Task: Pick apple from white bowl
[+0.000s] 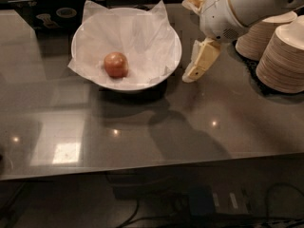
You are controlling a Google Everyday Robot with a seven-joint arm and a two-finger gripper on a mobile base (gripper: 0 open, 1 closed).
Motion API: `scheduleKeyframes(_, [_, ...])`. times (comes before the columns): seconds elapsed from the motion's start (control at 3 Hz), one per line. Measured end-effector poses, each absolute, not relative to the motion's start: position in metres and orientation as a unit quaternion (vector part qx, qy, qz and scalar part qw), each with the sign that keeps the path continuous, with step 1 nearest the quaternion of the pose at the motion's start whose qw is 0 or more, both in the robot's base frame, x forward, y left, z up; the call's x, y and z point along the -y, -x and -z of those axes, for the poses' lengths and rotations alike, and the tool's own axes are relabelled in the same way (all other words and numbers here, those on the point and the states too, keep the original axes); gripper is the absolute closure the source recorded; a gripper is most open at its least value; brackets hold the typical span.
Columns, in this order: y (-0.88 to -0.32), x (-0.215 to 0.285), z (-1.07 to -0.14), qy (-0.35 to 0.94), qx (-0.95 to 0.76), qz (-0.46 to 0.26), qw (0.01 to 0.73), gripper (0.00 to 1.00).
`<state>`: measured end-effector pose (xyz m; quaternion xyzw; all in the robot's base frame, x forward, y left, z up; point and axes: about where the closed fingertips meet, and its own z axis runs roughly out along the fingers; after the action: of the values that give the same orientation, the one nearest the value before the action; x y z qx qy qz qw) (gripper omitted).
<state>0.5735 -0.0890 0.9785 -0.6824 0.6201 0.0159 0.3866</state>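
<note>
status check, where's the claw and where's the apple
Claw just right of the white bowl, outside its rim. Apple in the bowl on the paper, untouched. Only rim and paper stand between them.
</note>
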Motion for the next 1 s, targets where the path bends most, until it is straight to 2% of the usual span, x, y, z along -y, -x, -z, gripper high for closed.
scheduleKeyframes(0.67, [-0.618,0.034,-0.977,0.695,-0.563,-0.083,0.439,0.0])
scheduleKeyframes(1.0, [-0.633,0.009,-0.971,0.707,-0.545,-0.112,0.436,0.0])
